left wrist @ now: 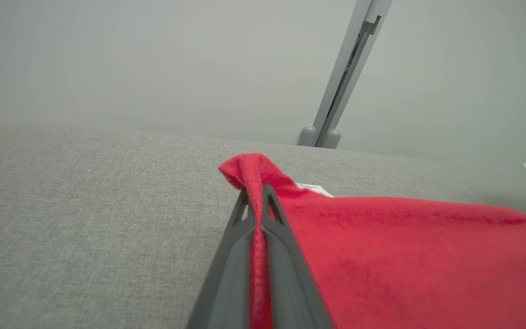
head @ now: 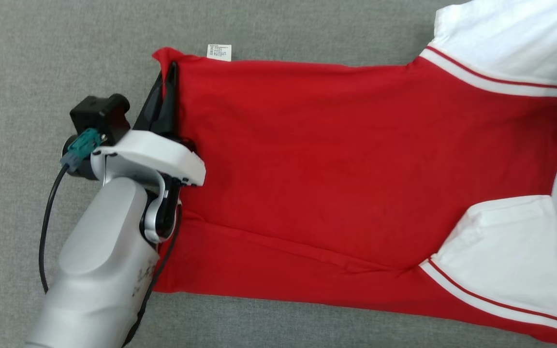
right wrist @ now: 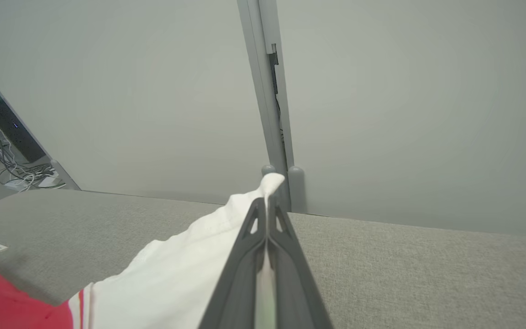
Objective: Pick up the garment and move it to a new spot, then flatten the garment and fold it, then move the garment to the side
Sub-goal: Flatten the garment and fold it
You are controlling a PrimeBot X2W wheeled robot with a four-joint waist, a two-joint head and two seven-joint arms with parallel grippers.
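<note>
Nearest, from 7 up to 10 o'clock: left pincer (left wrist: 255, 196), clamped on the red hem corner (left wrist: 249, 167) of the garment (head: 331, 169). At 2 o'clock, right pincer (right wrist: 267, 208), clamped on a white sleeve (right wrist: 190, 256). One garment, two pincers. Spread across the counter (head: 41, 48); bare grey from 8 to 11 o'clock.

The soft red cloth garment (head: 346, 159) is bright red over its whole middle. Its short cloth sleeves (head: 505, 43) are white, and each has a white band with a thin red stripe where it meets the red. The small square label (head: 219, 52) on the garment's edge is white with tiny dark print. The flat woven cloth surface (head: 41, 48) under the garment is plain grey. The left gripper (left wrist: 255, 194) and right gripper (right wrist: 267, 205) have dark grey fingers.
</note>
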